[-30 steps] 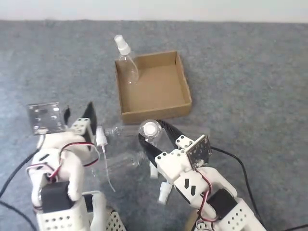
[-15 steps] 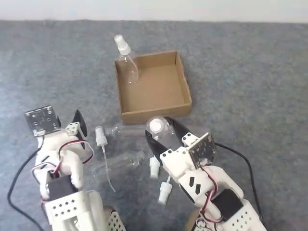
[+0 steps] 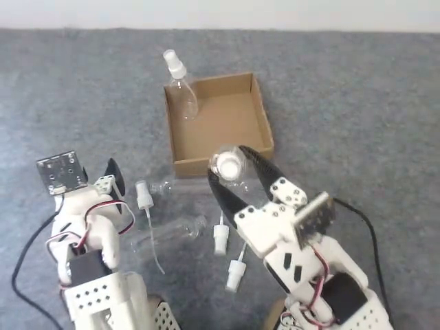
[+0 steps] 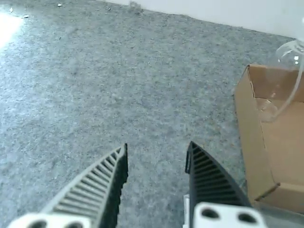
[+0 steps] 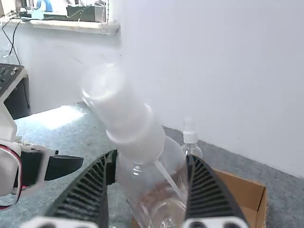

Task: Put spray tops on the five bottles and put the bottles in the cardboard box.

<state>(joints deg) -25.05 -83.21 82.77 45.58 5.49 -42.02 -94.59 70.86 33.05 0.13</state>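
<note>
My right gripper (image 3: 227, 166) is shut on a clear bottle (image 3: 236, 183) with a white spray top, held tilted just above the near wall of the cardboard box (image 3: 258, 117). In the right wrist view the bottle (image 5: 128, 124) sits between the fingers (image 5: 192, 178). Another topped bottle (image 3: 180, 88) leans in the box's far left corner. Two clear bottles without tops (image 3: 165, 186) (image 3: 172, 231) lie on the carpet with three loose spray tops (image 3: 143, 195) (image 3: 220, 238) (image 3: 236, 275). My left gripper (image 4: 154, 166) is open over bare carpet, left of the box (image 4: 266, 137).
Grey carpet covers the whole floor. The left arm's gripper (image 3: 111, 179) sits at the near left, close to the loose spray top beside it. A white wall runs behind the box. The box floor (image 3: 223, 124) is bare apart from the leaning bottle.
My right gripper has risen and moved with its bottle from the carpet toward the box's near wall. The left arm drew back to the left a second ago and has since stayed still.
</note>
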